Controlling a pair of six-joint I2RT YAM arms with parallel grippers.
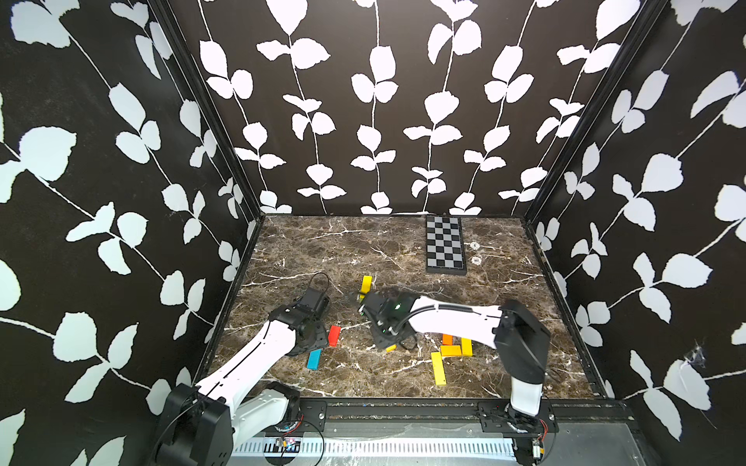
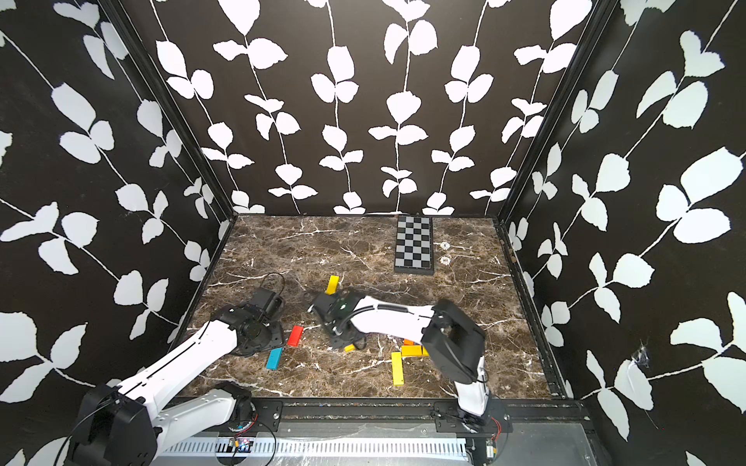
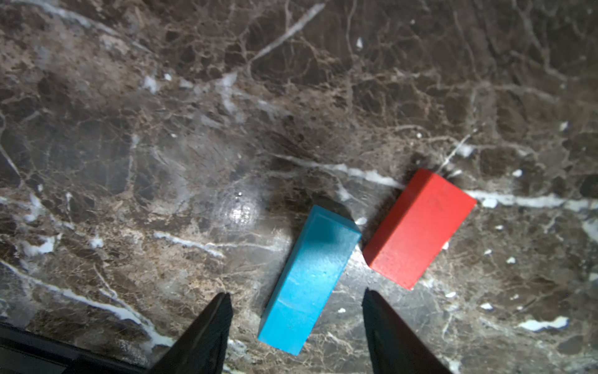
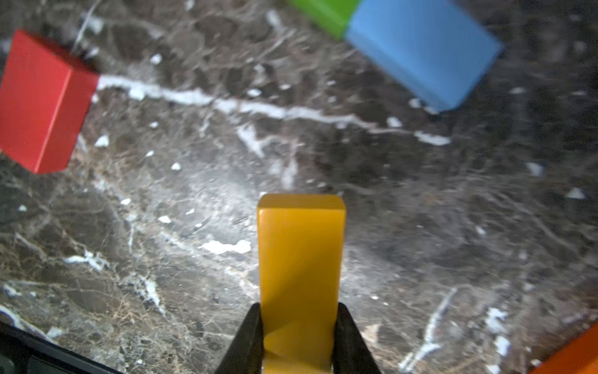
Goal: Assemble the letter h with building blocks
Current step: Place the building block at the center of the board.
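On the surface [image 1: 343, 250], the right gripper [image 4: 299, 312] pinches a yellow block [image 4: 301, 252]; the left gripper [image 3: 296, 293] hangs spread astride the light blue block [image 3: 310, 278]. Pick-up step, I judge: next, the held block likely needs aligning beside the yellow cluster [image 1: 451, 350].

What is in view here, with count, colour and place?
table: 1, brown marble
checkered board: 1, black-grey, far right
round discs: 2, white, beside board
loose yellow blocks: 4, yellow, one mid-table, three front right
held yellow block: 1, yellow, centre
orange block: 1, orange, beside the yellow three
red block: 1, red, left of centre
light blue block: 1, light blue, beside red
blue block, green block: 1 each, adjoining, right wrist view only
left gripper: 1, black, open over light blue block
right gripper: 1, black, shut on held yellow block
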